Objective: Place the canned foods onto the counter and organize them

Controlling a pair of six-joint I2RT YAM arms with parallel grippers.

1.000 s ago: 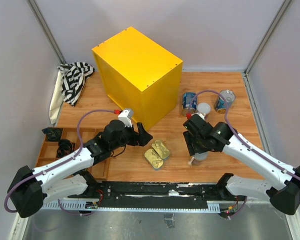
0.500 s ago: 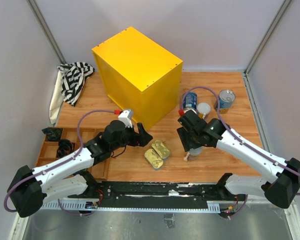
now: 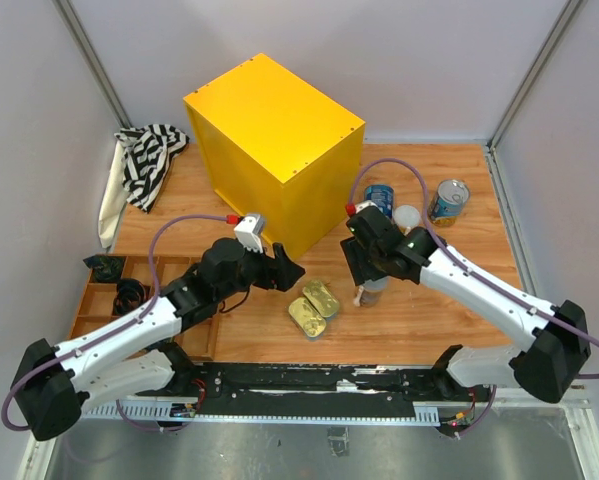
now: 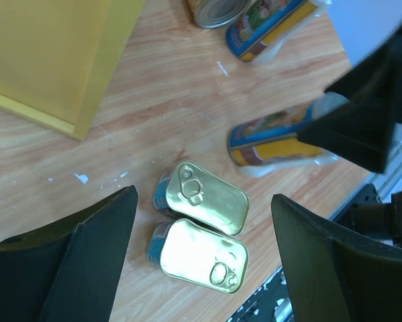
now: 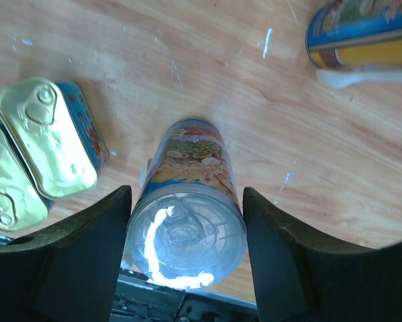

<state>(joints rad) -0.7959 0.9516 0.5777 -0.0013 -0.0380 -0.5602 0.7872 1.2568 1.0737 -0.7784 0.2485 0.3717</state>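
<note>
While the right gripper (image 5: 185, 196) is clamping its jaws on the tall slim can (image 5: 190, 157), squeezing it by the clear plastic lid, the can is hanging near the centre of the top view. It is sitting just right of the yellow counter (image 3: 274, 130) and its front corner, apparently off the worktop (image 3: 479, 235), though how high is hard to tell. It is looking rigid and smooth, likely light to middling in weight. The glossy label could be slipping under a weak pinch and the lid probably flexing, so gripping across the body, not the lid as now, is reading as the safer hold. Being tall and narrow, it is probably tipping easily at set-down, so landing it flat and well in from the counter's edges is mattering. The left gripper (image 4: 204, 199) is hovering with jaws wide open over the two gold tins (image 4: 201, 256), which are lying touching side by side at lower centre. They look flat and stiff with slick lids, best pinched across the short sides. The counter's top is showing no cans yet, but its tall front wall is standing right beside the held can, so a rise before crossing over is looking necessary. A blue-labelled can (image 3: 379, 196), a second blue-labelled can (image 3: 447, 200) and a white-lidded can (image 3: 407, 214) are waiting at right centre, just beyond the right arm.
</note>
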